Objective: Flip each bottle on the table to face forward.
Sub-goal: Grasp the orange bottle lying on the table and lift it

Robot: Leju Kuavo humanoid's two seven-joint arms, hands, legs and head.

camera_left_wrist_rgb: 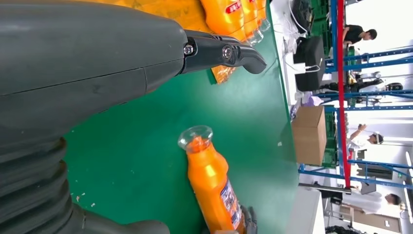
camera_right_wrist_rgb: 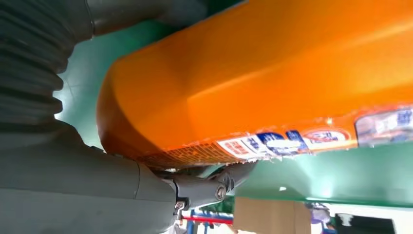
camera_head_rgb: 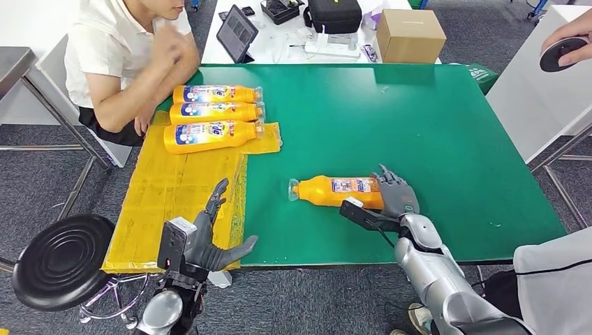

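Head view: a lone orange bottle point(camera_head_rgb: 336, 191) lies on its side on the green table point(camera_head_rgb: 433, 139), near the front edge and a little right of centre. Its long axis runs parallel to that edge, with the clear cap toward the left edge, the base toward the right, and a label facing up. The right hand point(camera_head_rgb: 396, 195) is wrapped around the base end, fingers curled over the top of the body. The left hand point(camera_head_rgb: 209, 234) hovers over the front edge, above a yellow sheet point(camera_head_rgb: 167, 202) that covers the table's front-left part; its fingers are spread and hold nothing. Three more bottles point(camera_head_rgb: 213, 112) lie side by side at the sheet's far end near the back-left corner, labels up and caps pointing right. A seated person point(camera_head_rgb: 126, 56) leans on that corner. A cardboard box point(camera_head_rgb: 410, 35) stands on a white table beyond.

Left wrist view: the left hand's point(camera_left_wrist_rgb: 87, 97) thumb is extended over bare green, well apart from the lone bottle point(camera_left_wrist_rgb: 212, 187), whose cap points toward the camera.

Right wrist view: the right hand point(camera_right_wrist_rgb: 97, 180) presses against the base end of the bottle point(camera_right_wrist_rgb: 272, 83), a finger under the labelled side; the other fingers are hard to make out here.
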